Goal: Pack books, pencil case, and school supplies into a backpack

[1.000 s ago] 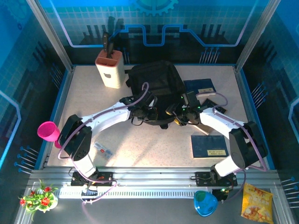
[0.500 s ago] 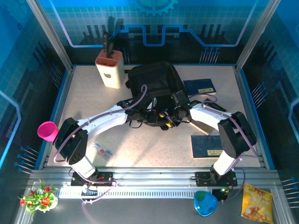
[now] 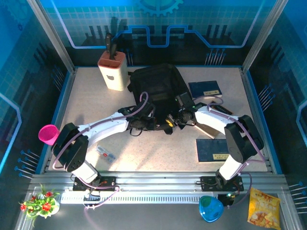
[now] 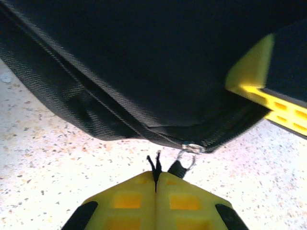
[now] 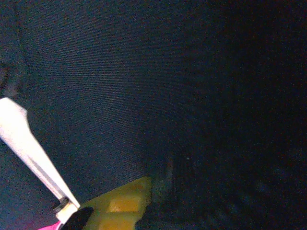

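The large black soft fabric backpack (image 3: 158, 88) is laid flat mid-table, its zipper edge turned toward the arms. The small black zipper pull tab (image 4: 154, 165) is pinched between the fully closed yellow jaws of the left gripper (image 4: 156, 178), presumably so the zip can be drawn open. The right gripper (image 3: 176, 119) is closed narrowly too, apparently on backpack fabric, to brace it. One thin dark blue book (image 3: 205, 89) is seen unpacked just right of the bag, a second blue book (image 3: 214, 150) nearer the arms. Their yellowish labels cannot be read.
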Robot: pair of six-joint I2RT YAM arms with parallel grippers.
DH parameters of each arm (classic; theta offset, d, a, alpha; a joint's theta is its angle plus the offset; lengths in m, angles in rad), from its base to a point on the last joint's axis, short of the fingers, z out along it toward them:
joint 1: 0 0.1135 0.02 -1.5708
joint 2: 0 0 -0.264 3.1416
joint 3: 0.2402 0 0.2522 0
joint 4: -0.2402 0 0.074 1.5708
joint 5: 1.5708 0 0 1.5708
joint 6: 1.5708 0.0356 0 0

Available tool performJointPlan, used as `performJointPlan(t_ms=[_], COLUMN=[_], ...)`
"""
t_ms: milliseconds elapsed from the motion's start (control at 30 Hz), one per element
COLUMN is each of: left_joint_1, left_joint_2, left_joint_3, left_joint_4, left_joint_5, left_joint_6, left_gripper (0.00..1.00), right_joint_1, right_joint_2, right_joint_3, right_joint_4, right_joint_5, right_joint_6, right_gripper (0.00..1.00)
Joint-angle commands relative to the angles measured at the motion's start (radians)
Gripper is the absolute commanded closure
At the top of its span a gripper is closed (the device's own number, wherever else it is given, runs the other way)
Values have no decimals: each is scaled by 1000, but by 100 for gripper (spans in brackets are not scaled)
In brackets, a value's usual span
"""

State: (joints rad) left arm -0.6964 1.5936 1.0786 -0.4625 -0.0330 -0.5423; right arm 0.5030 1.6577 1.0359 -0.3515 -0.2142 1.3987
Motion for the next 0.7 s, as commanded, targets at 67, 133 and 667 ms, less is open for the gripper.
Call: performJointPlan(t_ms=[67,133,667], left_joint_1=[21,31,114], left_joint_2=[6,26,38], left_joint_3=[-34,-31,28], left_joint_4=[-115,-129,-59], left_joint_5=[-91,-111,-62], left_joint_6=[-50,-71,-36], left_gripper=[100,100,100], right_joint_1=[-9,-11,-17], right_joint_2=[-73,-82,-76], right_joint_3=[-3,-7,-20], right_joint_4=[-7,-6,9], right_joint_5=[80,84,71], right_joint_6=[-32,-34,-62], right_gripper=[95,95,95])
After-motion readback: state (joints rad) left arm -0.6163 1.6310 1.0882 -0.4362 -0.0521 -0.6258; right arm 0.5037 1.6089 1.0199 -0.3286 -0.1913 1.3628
